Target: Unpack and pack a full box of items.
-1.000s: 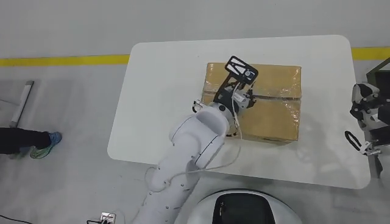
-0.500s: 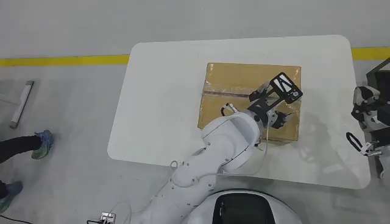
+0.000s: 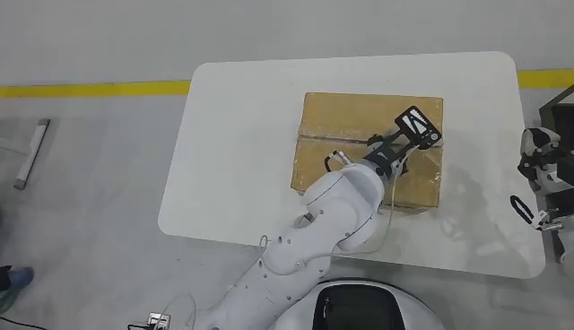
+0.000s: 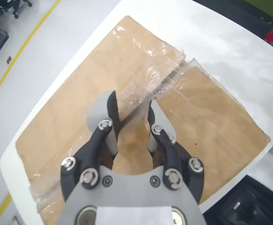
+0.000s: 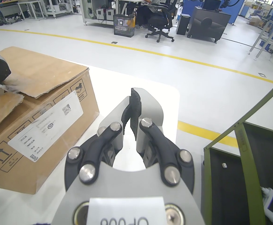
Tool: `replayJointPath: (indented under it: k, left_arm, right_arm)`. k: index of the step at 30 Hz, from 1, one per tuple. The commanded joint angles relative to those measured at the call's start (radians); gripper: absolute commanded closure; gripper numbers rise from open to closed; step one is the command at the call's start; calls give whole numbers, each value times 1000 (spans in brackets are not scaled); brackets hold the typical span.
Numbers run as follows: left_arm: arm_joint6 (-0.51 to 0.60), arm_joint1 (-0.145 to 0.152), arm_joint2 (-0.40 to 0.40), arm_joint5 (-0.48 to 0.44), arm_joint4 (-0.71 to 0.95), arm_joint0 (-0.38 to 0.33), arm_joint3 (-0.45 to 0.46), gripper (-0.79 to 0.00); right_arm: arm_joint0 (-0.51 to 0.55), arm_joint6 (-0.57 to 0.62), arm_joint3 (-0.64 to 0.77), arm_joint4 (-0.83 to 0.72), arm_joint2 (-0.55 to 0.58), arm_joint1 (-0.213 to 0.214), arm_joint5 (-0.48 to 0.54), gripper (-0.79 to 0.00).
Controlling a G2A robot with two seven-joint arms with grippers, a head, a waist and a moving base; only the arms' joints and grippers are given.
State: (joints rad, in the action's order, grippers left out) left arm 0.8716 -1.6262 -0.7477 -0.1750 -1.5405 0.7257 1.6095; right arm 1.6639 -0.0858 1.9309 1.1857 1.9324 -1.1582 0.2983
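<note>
Brown cardboard box (image 3: 359, 119), its flaps crossed by crinkled clear packing tape (image 4: 148, 71), sits right of centre on the white rounded table (image 3: 242, 151). The left gripper (image 4: 131, 111) hangs low over the right end of the seam, fingers moderately spread and holding nothing. The right gripper (image 5: 134, 108) hangs off the table's right edge, fingers pressed together and empty. Opening appears to be the step in hand. Next, the slightly raised far flap needs prying up.
</note>
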Motion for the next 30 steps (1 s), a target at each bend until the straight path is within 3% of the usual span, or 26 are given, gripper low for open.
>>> replayJointPath:
  k: [1, 2, 6, 7, 18, 24, 30]
  left_arm:
    - [-2, -2, -2, 2, -5, 2, -1, -157]
    - [-3, -3, -3, 3, -8, 3, -1, -111]
    - [-11, -5, -7, 2, -23, 8, 3, -62]
    - [-11, -6, -8, 1, -26, 9, 3, 0]
    - [-48, -7, -83, 64, -54, 34, 28, 0]
    - [-50, 9, -237, 174, -96, 78, 108, 0]
    - [-30, 35, -431, 206, -160, 145, 188, 0]
  right_arm:
    - [-1, 0, -1, -2, 0, 0, 2, 0]
    - [-3, 1, -3, -2, 0, 0, 3, 0]
    - [-10, 3, -9, -5, -1, 0, 6, 0]
    - [-10, 4, -10, -5, -2, 0, 6, 0]
    - [-19, 14, -1, -19, -9, -1, 14, 0]
    - [-25, 29, 13, -37, -13, -1, 23, 0]
    - [-37, 44, 12, -33, -37, 0, 37, 0]
